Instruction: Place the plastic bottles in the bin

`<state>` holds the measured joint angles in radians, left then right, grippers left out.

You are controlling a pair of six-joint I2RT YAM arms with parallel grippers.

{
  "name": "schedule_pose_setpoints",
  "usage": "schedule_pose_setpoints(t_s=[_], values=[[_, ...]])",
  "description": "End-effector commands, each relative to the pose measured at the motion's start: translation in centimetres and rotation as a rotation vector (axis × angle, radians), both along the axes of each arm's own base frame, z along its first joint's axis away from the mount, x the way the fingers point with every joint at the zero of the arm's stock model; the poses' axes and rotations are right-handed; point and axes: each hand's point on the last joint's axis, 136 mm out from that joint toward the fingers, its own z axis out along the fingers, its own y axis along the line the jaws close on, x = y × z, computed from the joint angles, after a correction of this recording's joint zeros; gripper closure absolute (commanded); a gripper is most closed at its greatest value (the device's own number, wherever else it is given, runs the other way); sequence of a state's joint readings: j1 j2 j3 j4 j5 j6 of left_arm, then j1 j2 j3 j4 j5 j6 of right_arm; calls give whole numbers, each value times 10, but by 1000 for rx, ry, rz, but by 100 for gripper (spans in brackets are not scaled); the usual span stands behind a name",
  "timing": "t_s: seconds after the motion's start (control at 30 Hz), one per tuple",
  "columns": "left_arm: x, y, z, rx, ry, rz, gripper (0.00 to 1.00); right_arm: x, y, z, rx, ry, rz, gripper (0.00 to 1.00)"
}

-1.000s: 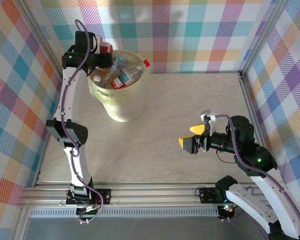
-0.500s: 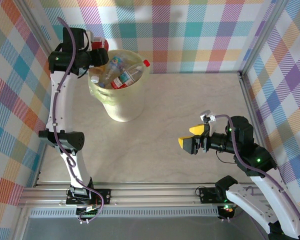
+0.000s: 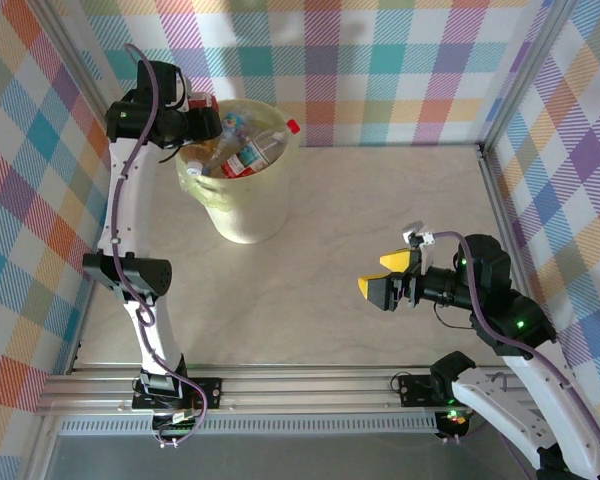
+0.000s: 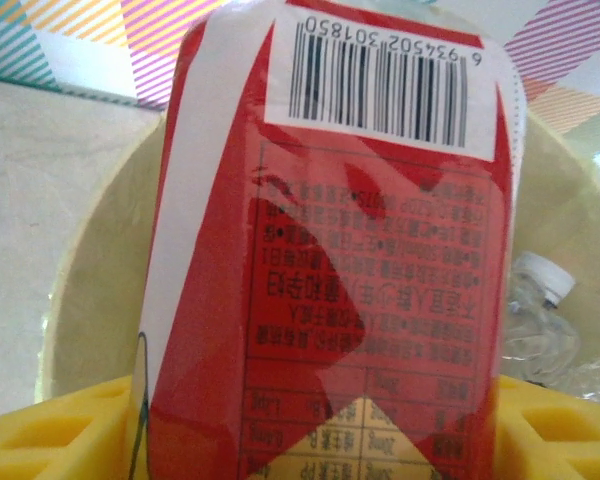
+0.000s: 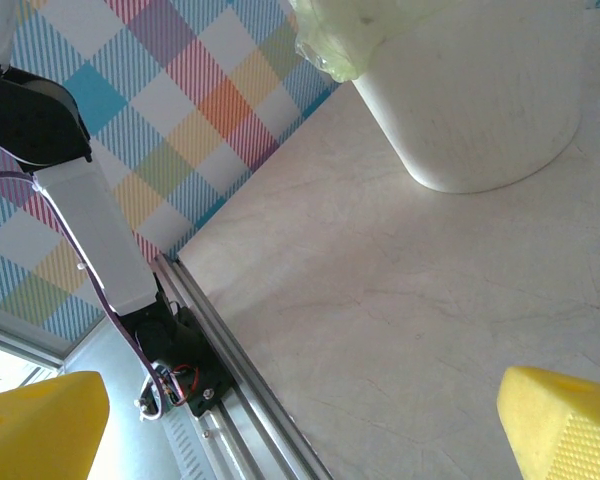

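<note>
So that it drops inside, I am holding the red-labelled bottle [image 4: 330, 270] gripped in the left hand [image 3: 206, 112] over the bin [image 3: 248, 215], the right hand [image 3: 383, 273] open.

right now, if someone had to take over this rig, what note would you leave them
Left gripper: shut on a red-labelled plastic bottle, held over the far-left rim of the large round pale-yellow plastic bin.
Right gripper: open and empty, above the pale marbled table, to the right of the bin.
Done: several clear plastic bottles already lie piled in the bin.
Left: release the held bottle into the bin. The other bottles seen are all inside it.
</note>
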<state>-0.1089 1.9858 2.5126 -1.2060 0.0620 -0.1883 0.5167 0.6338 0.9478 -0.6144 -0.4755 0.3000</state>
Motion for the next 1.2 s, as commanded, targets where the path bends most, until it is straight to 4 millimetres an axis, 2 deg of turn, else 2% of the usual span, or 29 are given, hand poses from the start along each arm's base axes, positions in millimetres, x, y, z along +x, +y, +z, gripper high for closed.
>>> schedule_pose_setpoints(t_s=[0.0, 0.13, 0.37, 0.53, 0.6, 0.7, 0.87, 0.97, 1.1, 1.17], values=[[-1, 3, -8, 0, 29, 16, 30, -3, 2, 5, 16, -7, 15, 0], [2, 2, -7, -3, 18, 19, 25, -4, 1, 5, 14, -6, 13, 0], [3, 0, 1, -25, -6, 24, 6, -4, 0, 4, 11, -6, 10, 0], [-1, 1, 9, -31, -22, 24, 4, -4, 0, 3, 9, -5, 9, 0], [-3, 1, 16, -34, -42, 22, 0, -4, 0, 3, 8, -5, 9, 0], [-9, -3, 26, -49, -61, 2, 0, -2, 0, 2, 7, -8, 2, 0], [-24, -2, 48, -20, -124, -33, 0, 11, -2, 1, -11, -26, -46, 0], [-39, -2, 72, -16, -219, -60, 0, 22, -2, 8, -2, -55, -85, 0], [-69, -10, 98, -42, -360, -122, 0, 34, -4, 23, 14, -115, -134, 0], [-91, -14, 106, -59, -417, -160, 0, 41, -4, 31, 27, -144, -153, 0]])
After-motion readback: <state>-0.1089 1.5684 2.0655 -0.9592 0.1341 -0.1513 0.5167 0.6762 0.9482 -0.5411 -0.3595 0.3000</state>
